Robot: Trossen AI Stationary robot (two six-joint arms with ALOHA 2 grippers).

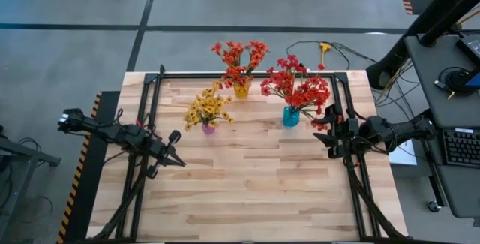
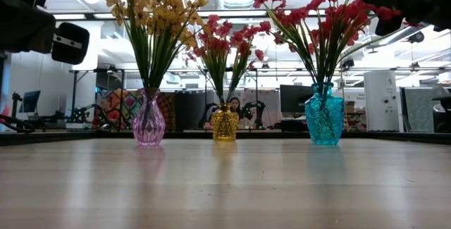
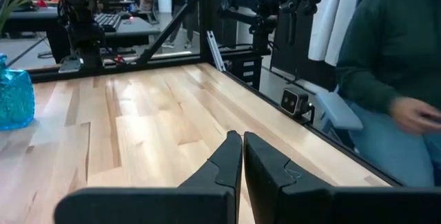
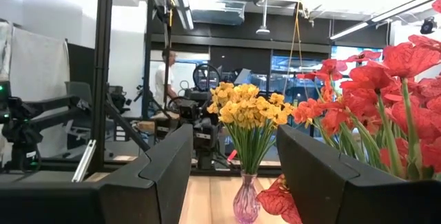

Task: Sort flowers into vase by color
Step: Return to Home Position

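**Q:** Where were the flowers recorded?

**A:** Three bunches were noted, all upright, on the far half of the table. The yellow flowers were seen in the purple vase, at the left. The orange-red flowers were logged in the yellow vase, in the middle and farthest back. The red flowers were logged in the blue vase, at the right.

**Q:** And the grippers?

**A:** The left gripper was found over the left of the table, nearer than the purple vase and apart from it. Its fingers were pressed together and nothing was held. The right gripper was found at the right, just beside the red blossoms, with its fingers partly open and nothing between them.

**Q:** Anything else?

**A:** A person in a dark green top was noted beyond the table's edge.
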